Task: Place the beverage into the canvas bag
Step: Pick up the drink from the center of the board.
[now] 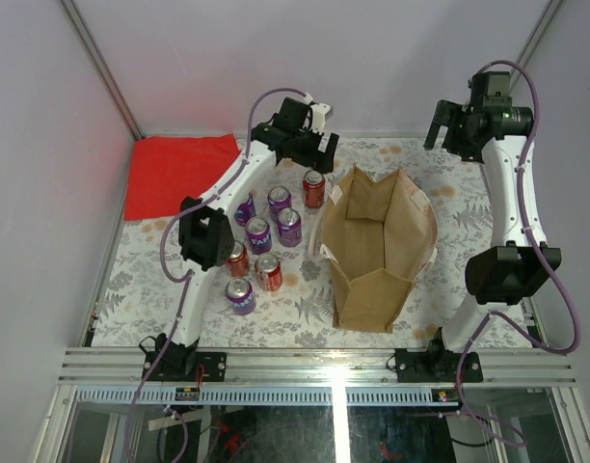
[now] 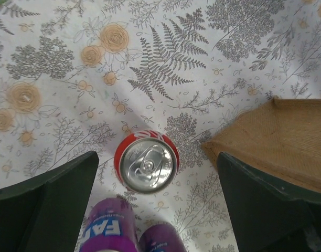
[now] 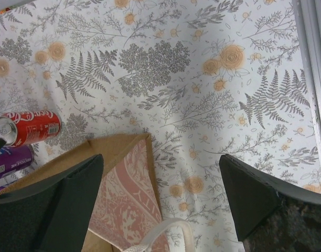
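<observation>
The canvas bag (image 1: 367, 294) stands open and upright at the table's middle right, tan with cream strap handles. A red beverage can (image 1: 314, 188) stands upright just left of the bag's far corner. My left gripper (image 1: 312, 159) hovers above this can, open and empty. In the left wrist view the can's silver top (image 2: 147, 167) lies between the spread fingers, left gripper (image 2: 156, 160), with the bag's corner (image 2: 286, 131) to the right. My right gripper (image 1: 447, 133) is open and empty, high beyond the bag's far right; its view (image 3: 160, 163) shows the bag's wall (image 3: 124, 194).
Several purple and red cans (image 1: 261, 246) stand in a cluster left of the bag; two purple ones (image 2: 108, 226) are close in front and to the left of the red can. A flat red cloth (image 1: 174, 174) lies at the far left. The table's metal edge (image 3: 312, 52) runs along the right.
</observation>
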